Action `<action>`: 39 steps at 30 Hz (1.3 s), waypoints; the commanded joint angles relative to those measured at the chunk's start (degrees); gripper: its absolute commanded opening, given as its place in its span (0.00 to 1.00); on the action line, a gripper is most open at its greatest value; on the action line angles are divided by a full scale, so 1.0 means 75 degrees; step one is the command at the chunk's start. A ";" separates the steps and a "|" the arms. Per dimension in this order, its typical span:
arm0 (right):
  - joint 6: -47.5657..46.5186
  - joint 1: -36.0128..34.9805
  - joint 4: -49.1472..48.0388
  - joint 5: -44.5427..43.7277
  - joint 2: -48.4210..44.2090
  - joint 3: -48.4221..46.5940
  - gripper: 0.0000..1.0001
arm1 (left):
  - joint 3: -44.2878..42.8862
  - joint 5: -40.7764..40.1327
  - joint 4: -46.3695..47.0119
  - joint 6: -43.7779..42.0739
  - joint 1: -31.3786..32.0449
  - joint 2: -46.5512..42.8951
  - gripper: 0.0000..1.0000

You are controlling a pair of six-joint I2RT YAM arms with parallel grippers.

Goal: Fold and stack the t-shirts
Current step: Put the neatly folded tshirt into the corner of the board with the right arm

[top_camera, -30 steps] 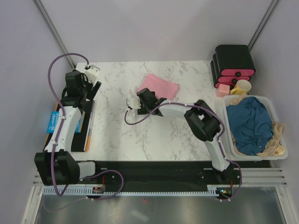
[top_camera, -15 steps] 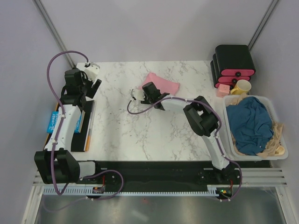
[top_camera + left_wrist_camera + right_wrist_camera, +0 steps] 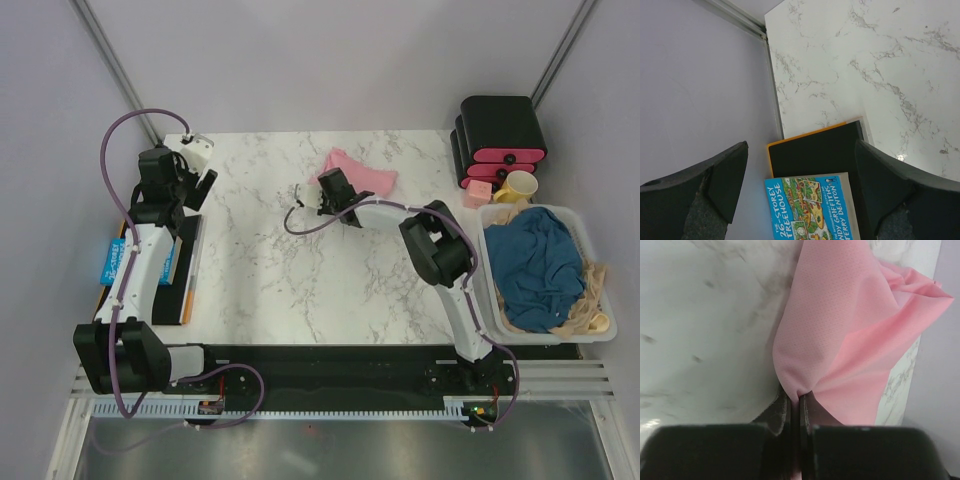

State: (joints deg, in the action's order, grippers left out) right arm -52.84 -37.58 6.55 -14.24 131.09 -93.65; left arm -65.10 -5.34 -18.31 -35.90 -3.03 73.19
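— Did you catch that? A second earlier the right claw (image 3: 334, 186) had been standing wide beside the pink t-shirt (image 3: 368, 174). Then it slid in and snapped down on it.
— I saw. Its 2 jaws were nipped tight on a small fold at the shirt's near edge, and the rest of the cloth fanned out ahead of the claw and off to its right. The shirt looked bunched and nudged farther along the table (image 3: 300, 270) than before.
— So what did that mean for the job?
— To my eye, the fold of the 1st shirt was only starting. A grip was made, but nothing was laid over yet. The teal t-shirt (image 3: 535, 262) lay heaped in the white basket (image 3: 607, 318), well apart from that claw, off to its right and back toward the arm's base. It looked untouched, and there was no stack yet.
— And the left claw (image 3: 193, 178)?
— It hadn't budged. Its jaws were spread wide, holding nothing, hovering over the table's corner.
— Any writing?
— Just below that left claw lay a book (image 3: 810, 207), its cover reading "THE 26-STOREY TREEHOUSE", "ANDY GRIFFITHS" and "TERRY DENTON". I could read nothing on either shirt.
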 commanded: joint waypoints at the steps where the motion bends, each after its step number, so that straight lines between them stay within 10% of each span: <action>1: -0.0570 0.0908 0.1061 -0.0175 0.0077 0.0286 0.00 | -0.0250 0.0138 0.0156 -0.0077 -0.0018 0.0050 0.95; 19: -0.4964 0.2444 0.1143 -0.0398 0.0135 0.0451 0.00 | -0.0624 0.0138 0.0144 0.0122 -0.0018 0.0448 0.95; 39: -0.4744 0.2222 -0.2150 0.1488 -0.0943 0.2513 0.00 | -0.0613 0.0232 0.0132 0.0275 -0.0007 0.0636 0.94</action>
State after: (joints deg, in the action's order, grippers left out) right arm -89.36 -18.87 -8.86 -11.14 126.85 -78.43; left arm -67.48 -4.32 -18.31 -35.42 -3.03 77.60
